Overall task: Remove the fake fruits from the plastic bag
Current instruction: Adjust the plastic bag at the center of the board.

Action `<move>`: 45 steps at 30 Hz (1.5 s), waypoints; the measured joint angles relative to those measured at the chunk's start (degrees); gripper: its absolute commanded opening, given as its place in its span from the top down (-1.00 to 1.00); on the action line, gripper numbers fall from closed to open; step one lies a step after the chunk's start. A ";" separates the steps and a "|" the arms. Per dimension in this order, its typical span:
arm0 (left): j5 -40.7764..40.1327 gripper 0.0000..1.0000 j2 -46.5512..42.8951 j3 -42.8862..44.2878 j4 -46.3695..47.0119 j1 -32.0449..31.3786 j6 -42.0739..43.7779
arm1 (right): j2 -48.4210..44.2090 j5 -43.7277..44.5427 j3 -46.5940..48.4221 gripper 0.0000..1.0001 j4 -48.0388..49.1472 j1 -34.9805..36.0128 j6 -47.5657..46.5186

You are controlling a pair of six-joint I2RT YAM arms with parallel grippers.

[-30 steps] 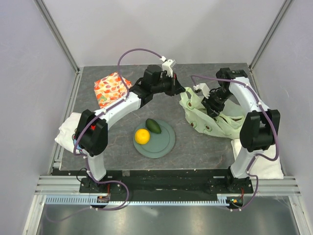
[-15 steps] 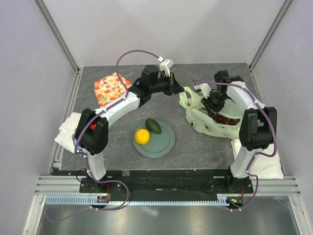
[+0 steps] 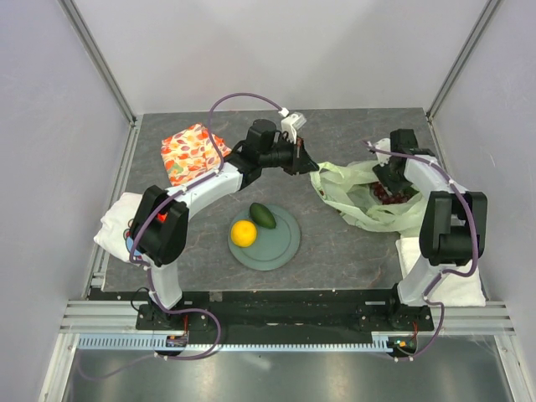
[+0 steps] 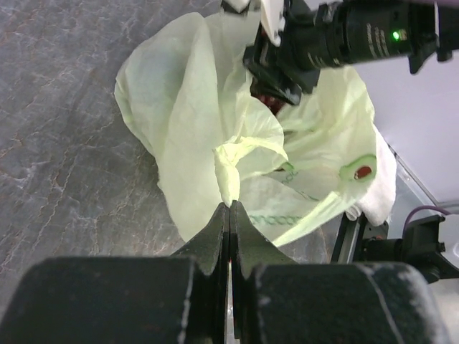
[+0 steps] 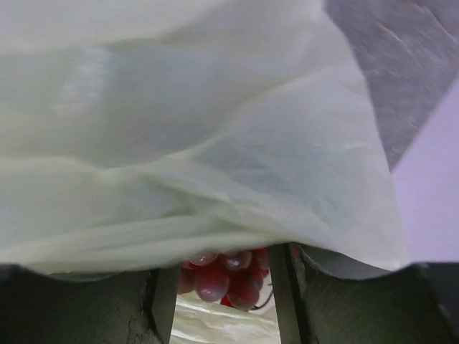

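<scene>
item one, my left gripper (image 3: 312, 164) (image 4: 229, 209): fingers pressed together, pinching a fold of the plastic bag (image 3: 360, 199) (image 4: 188, 122) (image 5: 215, 143) at its left edge, just right of centre in the top view. item two, the plastic bag: pale green, crumpled, lying on the table (image 3: 335, 251) in the right half of the top view, between my two grippers, with its mouth gaping upward. item three, my right gripper (image 3: 390, 186) (image 5: 224, 287): reaching into the bag from the upper right, jaws spread apart, with bag film draped over the fingers (image 5: 163, 308) in the wrist view. item four, grape bunch (image 3: 387, 194) (image 4: 269, 104) (image 5: 222, 276): dark red, inside the bag, showing in the gap between my right fingers at the bottom of the wrist view; whether the pads touch it i cannot tell. item five, orange (image 3: 244, 233) and dark green oval fruit (image 3: 264, 215): out of the bag, side by side on the grey-green plate (image 3: 286, 248), lower centre of the top view, well apart from both grippers. item six, leaf-patterned cloth (image 3: 191, 152), upper left; white towels (image 3: 115, 224), at the lower left and lower right.
</scene>
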 measured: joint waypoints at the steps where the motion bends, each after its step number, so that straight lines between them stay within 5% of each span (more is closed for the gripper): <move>1: 0.44 0.97 0.00 0.00 0.20 -0.11 0.00 | 0.00 1.01 0.00 -0.12 0.83 -1.31 0.48; 24: 5.27 0.96 3.65 5.51 1.03 -1.29 0.04 | 14.05 2.64 13.92 -0.32 -1.92 -10.32 6.56; 29: 5.25 0.96 4.52 5.86 0.87 -1.73 0.37 | 17.55 3.17 14.01 0.17 -2.36 -10.10 5.62; 33: 5.22 0.97 4.52 6.08 0.90 -1.73 0.74 | 17.29 2.73 14.05 0.32 -3.10 -10.32 5.22; 45: 2.21 0.97 4.52 10.23 0.15 -1.70 3.82 | 1.57 -23.89 31.98 0.34 -22.47 -10.51 8.39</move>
